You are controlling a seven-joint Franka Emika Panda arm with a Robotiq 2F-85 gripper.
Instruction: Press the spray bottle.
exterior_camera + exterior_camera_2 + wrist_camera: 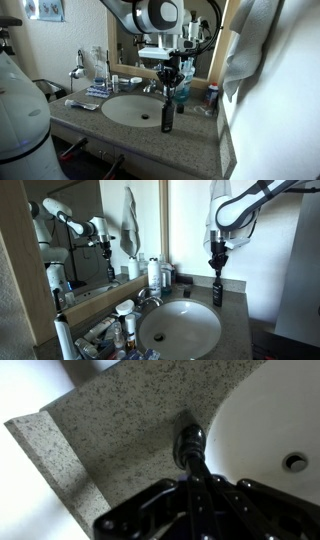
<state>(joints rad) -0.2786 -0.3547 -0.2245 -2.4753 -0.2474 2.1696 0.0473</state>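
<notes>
Gripper (169, 88) sits directly over the spray bottle (167, 116), pointing straight down. In both exterior views its tips meet the bottle's top (216, 270). In the wrist view the fingers (196, 472) run together into one narrow dark stem ending on the bottle head (189, 440). It's black on black there, so I cannot tell whether the jaws are clenched, gripping the head or just resting on it; no clear gap shows. The bottle is small, dark and upright, and stands on the speckled stone counter (110, 430) right at the rim of the white oval basin (132, 108), on the side away from the faucet (150, 88). Same placement in an exterior view (217, 288), between the basin (180, 330) and the counter's outer edge. The drain (293, 461) is visible in the wrist view, well apart from the bottle. Labels: nothing legible on the bottle, which is too dark and small. The white bottles (153, 272) against the mirror and the clutter of toiletries by the faucet (90, 92) show blurred print only, unreadable. No brand marks readable on the arm either.
</notes>
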